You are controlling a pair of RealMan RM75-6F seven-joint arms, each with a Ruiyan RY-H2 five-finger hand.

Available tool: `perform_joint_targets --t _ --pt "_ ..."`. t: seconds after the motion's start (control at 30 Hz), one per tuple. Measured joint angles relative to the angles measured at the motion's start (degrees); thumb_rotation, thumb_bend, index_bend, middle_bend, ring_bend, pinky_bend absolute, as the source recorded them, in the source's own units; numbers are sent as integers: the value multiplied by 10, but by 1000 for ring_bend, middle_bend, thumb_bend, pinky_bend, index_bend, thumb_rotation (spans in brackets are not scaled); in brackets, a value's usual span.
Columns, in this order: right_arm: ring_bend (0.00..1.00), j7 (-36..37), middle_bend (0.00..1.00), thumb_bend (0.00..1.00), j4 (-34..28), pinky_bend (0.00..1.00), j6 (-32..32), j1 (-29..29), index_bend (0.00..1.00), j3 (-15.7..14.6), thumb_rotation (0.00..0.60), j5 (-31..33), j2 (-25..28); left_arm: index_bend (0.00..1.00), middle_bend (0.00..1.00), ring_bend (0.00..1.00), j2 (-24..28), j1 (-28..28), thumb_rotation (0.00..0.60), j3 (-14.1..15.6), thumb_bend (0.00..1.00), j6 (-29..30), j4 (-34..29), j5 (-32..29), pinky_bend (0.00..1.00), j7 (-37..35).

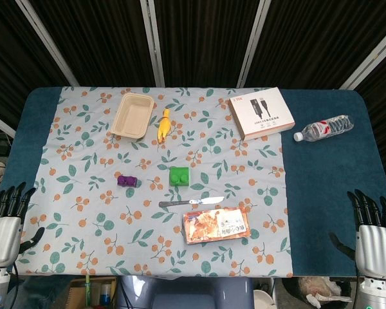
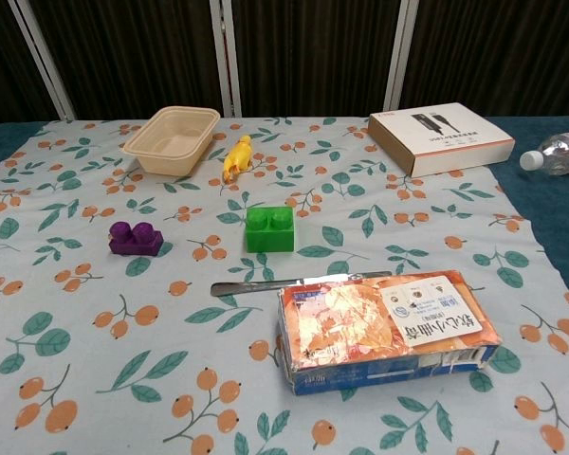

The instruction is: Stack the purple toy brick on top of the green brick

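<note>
The purple toy brick lies on the floral cloth, left of centre. About a brick's width to its right stands the green brick, studs up. My left hand hangs at the table's near left edge, fingers apart and holding nothing. At the near right edge my right hand is likewise spread and holds nothing. Both hands are far from the bricks and show only in the head view.
A knife lies just in front of the green brick, a snack box nearer still. At the back are a beige tray, a yellow toy, a white box and a water bottle.
</note>
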Motion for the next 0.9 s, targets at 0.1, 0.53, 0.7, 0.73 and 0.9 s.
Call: perform_joint_targets --t 0.1,0.53,0.7,0.73,0.9 --pt "149 -2 145 150 -1 17 2 -1 139 -1 600 -3 0 99 0 0 0 0 600 1 271 -2 0 -1 0 0" --pt "149 -5 145 150 -7 16 3 -2 139 -2 600 -4 2 100 2 0 -1 -1 600 0 270 -7 2 -9 0 8" --pt "149 -9 145 150 -4 17 -7 1 140 -3 600 1 0 100 17 0 -4 -2 600 -2 263 -9 4 -15 0 12" --pt "149 -10 145 151 -4 16 -7 1 140 -3 600 1 0 100 20 0 -5 -2 600 -3 262 -8 3 -15 0 13" --pt "149 -8 144 150 -6 16 -1 -2 140 -4 600 -1 0 104 29 0 -8 -1 600 -1 262 -6 5 -13 0 18"
